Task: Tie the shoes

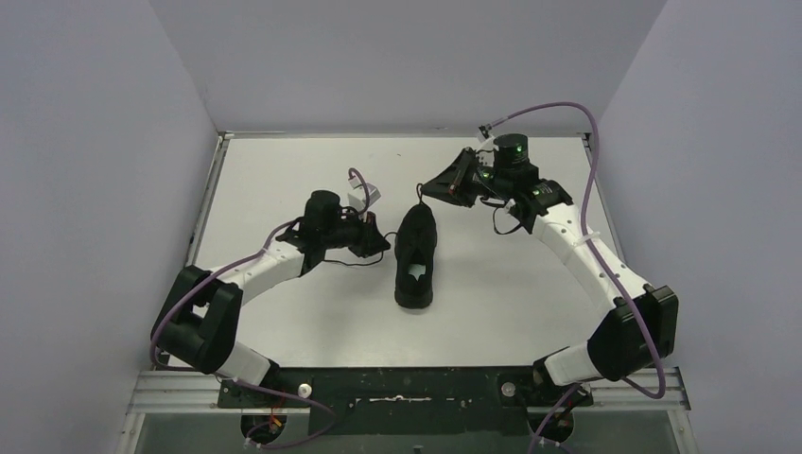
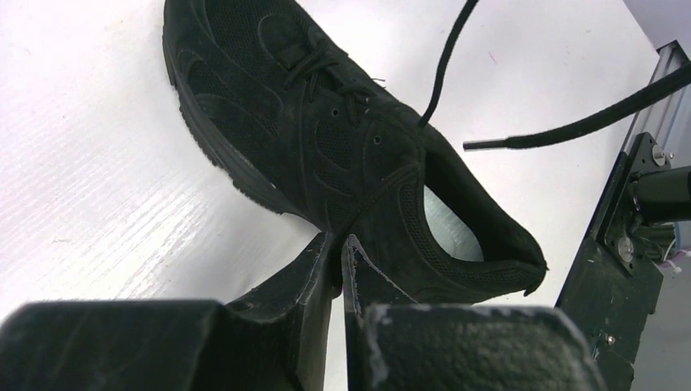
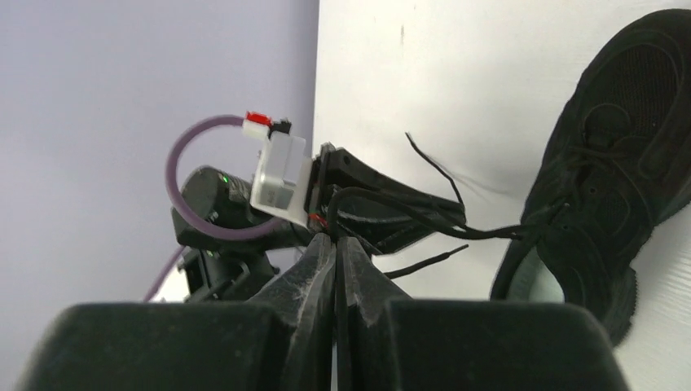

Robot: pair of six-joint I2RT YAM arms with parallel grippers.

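Note:
The black sneaker (image 1: 416, 248) lies at the table's middle, toe away from the arm bases, with a white patch in its opening. It also shows in the left wrist view (image 2: 326, 122) and the right wrist view (image 3: 603, 163). My left gripper (image 1: 380, 244) is low at the shoe's left side. Its jaws (image 2: 341, 243) stand nearly together, tips just short of the shoe's side, apparently pinching a thin lace. My right gripper (image 1: 426, 192) hovers over the toe end, shut (image 3: 335, 238) on a lace (image 2: 444, 65) that rises in a slack curve from the eyelets. Another lace end (image 2: 570, 126) hangs free in the air.
The white table (image 1: 284, 170) has grey walls on three sides and a metal rail (image 1: 407, 388) along its near edge. The left wrist's white camera block and purple cable (image 3: 277, 175) are just beyond my right fingertips.

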